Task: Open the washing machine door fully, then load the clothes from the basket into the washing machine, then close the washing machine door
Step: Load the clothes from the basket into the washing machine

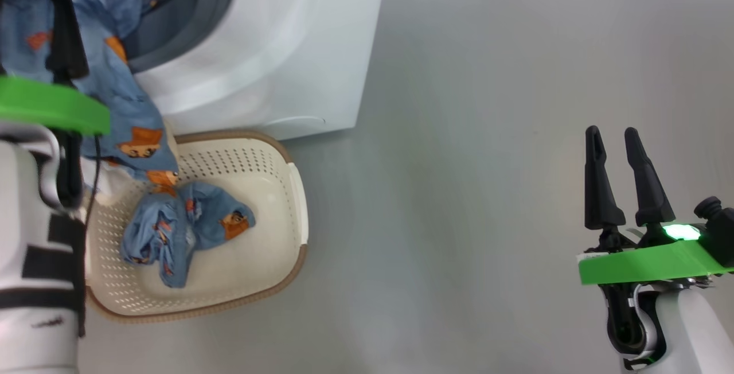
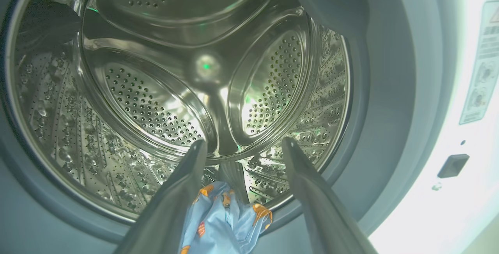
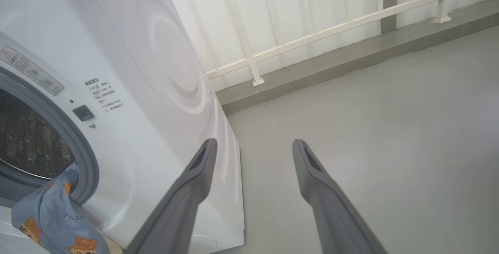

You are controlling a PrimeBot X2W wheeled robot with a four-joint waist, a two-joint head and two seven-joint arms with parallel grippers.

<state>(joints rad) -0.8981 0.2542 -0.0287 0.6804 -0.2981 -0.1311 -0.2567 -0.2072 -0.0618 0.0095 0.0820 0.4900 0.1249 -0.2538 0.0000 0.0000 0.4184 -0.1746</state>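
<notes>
1. Your left gripper (image 2: 241, 143) is aimed straight into the drum (image 2: 195, 32) of the washing machine (image 1: 275, 47). Its fingers (image 2: 173, 191) stand apart, and the first garment (image 2: 224, 219) lies between them low down, not visibly pinched.
2. That garment is not properly inside. It hangs over the grey gasket (image 3: 84, 156) and trails down the machine's front toward the basket (image 1: 241, 136). You seem to have the fingers spread here to let the cloth go at the mouth. With so much of it hanging outside, expect to push it in or take a fresh hold.
3. The second garment (image 1: 183, 230) lies crumpled in the bottom of the basket. The basket sits on the floor (image 1: 487, 219) right below the opening, which keeps each carry short.
4. Your right gripper (image 1: 612, 133) hovers well off to the side over bare floor, fingers apart and empty. It looks parked there to stay clear of the working arm.
5. The opening is uncovered, so the door step reads as done. Loading is partway, and closing is not yet begun.
</notes>
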